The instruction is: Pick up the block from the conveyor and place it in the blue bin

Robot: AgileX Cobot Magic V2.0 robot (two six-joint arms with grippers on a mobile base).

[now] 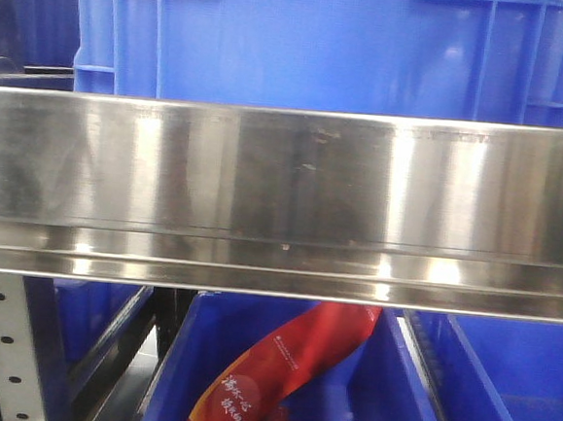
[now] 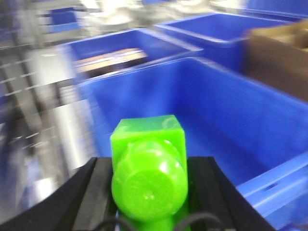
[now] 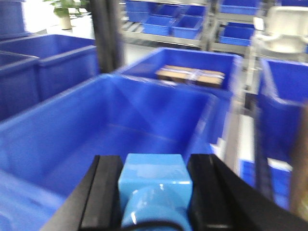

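A: What is taking the most room at the left wrist?
B: A blue bin (image 2: 216,110) is spreading from 12 to 3 o'clock. At 6 o'clock the left tool (image 2: 151,166) is clamping a green block (image 2: 148,139).
A: And at the right wrist?
B: A long blue bin (image 3: 144,115) is lying toward 12 o'clock. At 6 o'clock the right tool (image 3: 154,163) is gripping a light blue block (image 3: 154,180).

Looks level, very near, from the front onto a steel shelf rail (image 1: 282,201) between blue crates (image 1: 324,38); rides behind left pincer (image 2: 150,166) and right pincer (image 3: 154,166), looking down into a near blue bin (image 2: 231,120) (image 3: 120,125), whether shared cannot be told.
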